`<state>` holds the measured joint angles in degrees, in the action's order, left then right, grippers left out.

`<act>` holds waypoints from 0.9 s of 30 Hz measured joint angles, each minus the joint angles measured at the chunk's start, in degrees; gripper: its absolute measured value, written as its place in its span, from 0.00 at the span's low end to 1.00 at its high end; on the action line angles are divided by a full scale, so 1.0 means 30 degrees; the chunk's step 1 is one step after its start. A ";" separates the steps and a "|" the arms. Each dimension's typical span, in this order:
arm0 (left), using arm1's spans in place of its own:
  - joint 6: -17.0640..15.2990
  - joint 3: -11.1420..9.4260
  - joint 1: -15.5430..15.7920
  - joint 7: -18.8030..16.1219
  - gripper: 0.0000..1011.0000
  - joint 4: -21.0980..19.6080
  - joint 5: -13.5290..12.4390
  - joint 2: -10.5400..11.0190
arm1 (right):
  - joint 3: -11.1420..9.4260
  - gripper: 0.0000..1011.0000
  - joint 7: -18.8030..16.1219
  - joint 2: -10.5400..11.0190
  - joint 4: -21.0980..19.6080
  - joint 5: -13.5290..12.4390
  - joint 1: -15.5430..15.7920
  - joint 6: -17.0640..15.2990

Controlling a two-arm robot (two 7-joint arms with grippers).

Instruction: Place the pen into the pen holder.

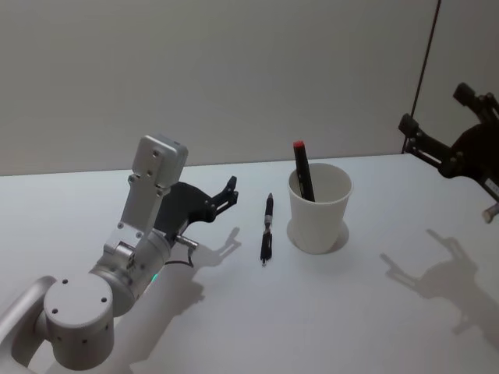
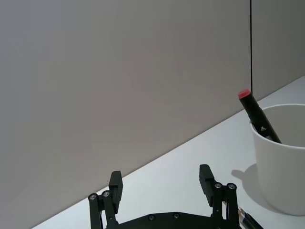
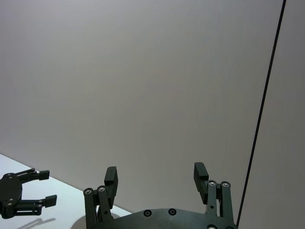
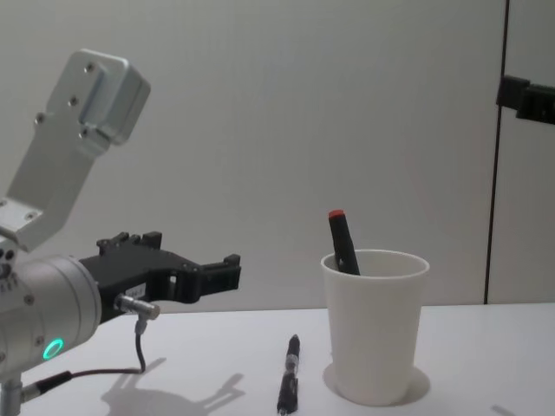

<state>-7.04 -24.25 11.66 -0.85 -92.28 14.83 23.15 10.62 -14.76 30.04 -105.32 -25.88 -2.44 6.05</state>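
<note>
Two risks stand out from here. One is the pick itself: the pen (image 1: 267, 230) is slim and round and lies flat on the white table (image 1: 234, 319), pointing roughly away from the robot. Fingers closing from a poor angle could roll it aside or pinch only one end, leaving it to swing or slip free. The other is the drop: the pen holder (image 1: 318, 227), a white paper cup standing just to the right of the pen, is probably light and easy to tip. A held pen or a finger brushing its rolled rim could shove it or knock it over. The cup already holds a black marker with a red cap (image 1: 303, 170), which leans toward the left side of the rim with its top sticking out. A pen brought down on that side could catch on it, so the open right part of the mouth looks the safer target. The left gripper (image 1: 231, 195) hovers low over the table a little to the left of the pen, aimed toward it, its fingers spread apart and holding nothing. The right gripper (image 1: 435, 111) hangs raised well off to the right of the cup, fingers likewise spread and empty, and seems parked.
</note>
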 joint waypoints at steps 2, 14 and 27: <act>-0.0082 0.0014 -0.0023 -0.0005 0.99 0.0027 0.0048 -0.0009 | 0.0000 0.99 0.0000 0.0000 0.0000 0.0001 0.0000 0.0001; -0.0672 -0.0017 -0.0245 -0.0077 0.99 0.0015 0.0169 -0.0112 | -0.0001 0.99 0.0000 0.0000 0.0003 0.0001 0.0000 0.0001; -0.0920 -0.0054 -0.0357 -0.0114 0.99 -0.0031 0.0196 -0.0150 | 0.0000 0.99 0.0000 0.0000 0.0002 0.0001 0.0000 0.0001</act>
<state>-9.80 -24.41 10.59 -1.19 -92.37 15.42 22.70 10.62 -14.76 30.04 -105.32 -25.87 -2.44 6.05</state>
